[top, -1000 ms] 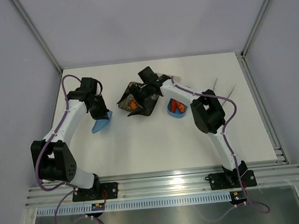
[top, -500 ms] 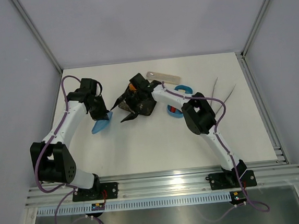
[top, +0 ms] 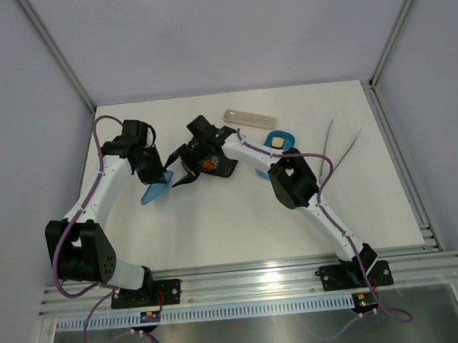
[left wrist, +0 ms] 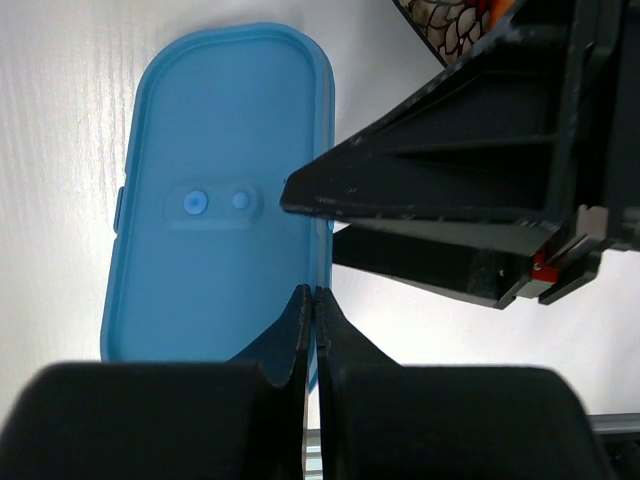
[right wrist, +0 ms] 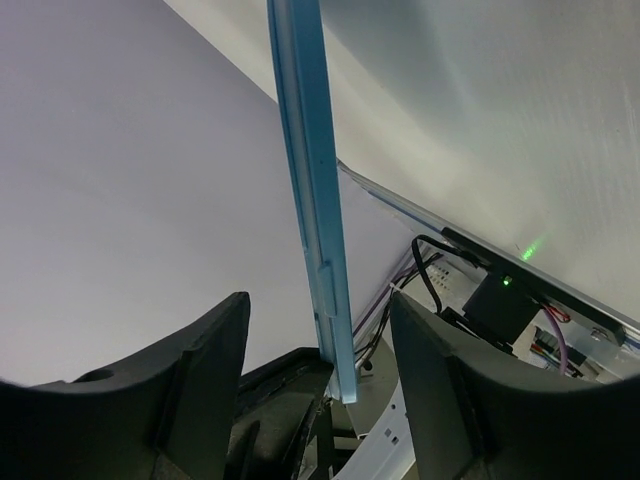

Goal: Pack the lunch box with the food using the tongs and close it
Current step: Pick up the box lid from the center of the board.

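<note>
Change, right arm: 1 second ago the right gripper (right wrist: 318, 300) was over the black plate (top: 223, 172). Now it has swung left, past the plate's left corner, to the lid (left wrist: 225, 200).
Change, cover: the arm now hides the near part of the lunch box (top: 290, 140) and has uncovered the translucent case (top: 248, 118).
No change: the left arm and the lid are where they were 1 second ago.
Left gripper (left wrist: 311, 300): jaws fully together, pinching the long edge of the lid. It holds the lid off the white table (top: 218, 229).
Right gripper: jaws well apart. The lid's thin edge stands between the 2 fingers and seems to touch neither.
In the way: in the left wrist view 1 of the right gripper's 2 black fingers crosses over the lid's right edge.
Plate: just right of the right gripper, with 1 orange piece (top: 210, 165) visible on it. The arm covers the far part.
Lunch box: right of the plate, open, with a beige block (top: 277, 139) inside.
Tongs (top: 331, 128): flat on the table, far right, apart from both grippers.
Case: at the far edge, behind the plate and the box.
</note>
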`<state>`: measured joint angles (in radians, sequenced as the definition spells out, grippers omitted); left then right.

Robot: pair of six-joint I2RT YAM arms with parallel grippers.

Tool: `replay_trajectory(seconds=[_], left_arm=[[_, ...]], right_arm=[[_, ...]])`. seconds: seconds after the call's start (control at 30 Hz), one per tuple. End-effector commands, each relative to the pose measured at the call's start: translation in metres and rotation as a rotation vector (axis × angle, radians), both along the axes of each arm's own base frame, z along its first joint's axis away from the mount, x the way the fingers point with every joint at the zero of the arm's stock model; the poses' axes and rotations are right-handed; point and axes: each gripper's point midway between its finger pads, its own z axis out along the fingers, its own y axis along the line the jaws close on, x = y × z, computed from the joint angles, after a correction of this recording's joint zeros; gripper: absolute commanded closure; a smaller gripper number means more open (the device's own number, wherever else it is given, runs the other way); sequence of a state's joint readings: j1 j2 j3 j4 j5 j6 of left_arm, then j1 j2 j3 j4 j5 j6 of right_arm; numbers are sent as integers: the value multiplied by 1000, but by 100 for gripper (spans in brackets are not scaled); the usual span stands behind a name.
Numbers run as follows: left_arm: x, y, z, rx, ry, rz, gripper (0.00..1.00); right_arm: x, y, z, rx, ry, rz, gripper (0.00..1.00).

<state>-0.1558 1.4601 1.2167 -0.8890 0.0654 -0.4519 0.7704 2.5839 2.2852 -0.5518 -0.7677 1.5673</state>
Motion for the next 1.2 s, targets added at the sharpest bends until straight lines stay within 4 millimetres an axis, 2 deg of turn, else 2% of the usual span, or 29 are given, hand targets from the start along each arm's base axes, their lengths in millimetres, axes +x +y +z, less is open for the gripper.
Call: replay_trajectory(seconds=[0.0, 0.13, 0.17, 0.23, 0.27, 0.37, 0.4, 0.47, 0.5, 0.6, 0.67, 0.7, 0.77, 0.8, 0.93, 0.97, 1.07, 1.13, 1.17], left_arm=[[4, -6, 15, -28, -65, -25, 100], [5, -7, 15, -32, -66, -22, 100], [5, -6, 15, -32, -66, -21, 100], [5, -7, 15, -33, -67, -18, 100], [5, -6, 17, -32, -72, -19, 100], [6, -5, 21, -29, -83, -15, 100], [6, -6, 23, -31, -87, -19, 100], [5, -6, 31, -34, -101, -23, 100], [4, -7, 36, -36, -109, -31, 100], [1, -6, 54, -34, -135, -44, 100], [-4, -4, 67, -33, -155, -53, 91], [-4, -4, 77, -30, -178, -65, 79], [-10, -3, 89, -26, -200, -74, 62], [-12, -2, 101, -23, -226, -81, 47], [-16, -2, 125, -27, -280, -99, 16], [-18, -2, 130, -28, -289, -101, 12], [-17, 0, 147, -27, -328, -96, 10], [-13, 0, 156, -33, -354, -82, 9], [-12, 0, 159, -37, -362, -76, 9]], right_arm=[[-9, 8, 13, 12, -12, 19, 35], [-12, 8, 16, 11, -28, 30, 44], [-11, 9, 16, 14, -34, 32, 53], [-11, 9, 18, 14, -45, 29, 60], [-11, 8, 22, 18, -54, 33, 68], [-11, 8, 28, 20, -79, 37, 80], [-10, 7, 31, 20, -92, 33, 89], [-10, 6, 36, 22, -109, 38, 97], [-10, 6, 42, 28, -125, 40, 100], [-9, 3, 55, 30, -179, 45, 100], [-9, 1, 61, 31, -211, 52, 100], [-7, 0, 68, 26, -243, 44, 100], [-7, -5, 79, 16, -298, 53, 100], [-4, -7, 83, 10, -335, 54, 100], [1, -21, 92, -38, -405, 38, 100], [1, -25, 91, -59, -424, 44, 100], [8, -43, 106, -109, -526, 36, 100], [21, -61, 111, -176, -633, 23, 100], [21, -71, 122, -191, -676, 19, 100]])
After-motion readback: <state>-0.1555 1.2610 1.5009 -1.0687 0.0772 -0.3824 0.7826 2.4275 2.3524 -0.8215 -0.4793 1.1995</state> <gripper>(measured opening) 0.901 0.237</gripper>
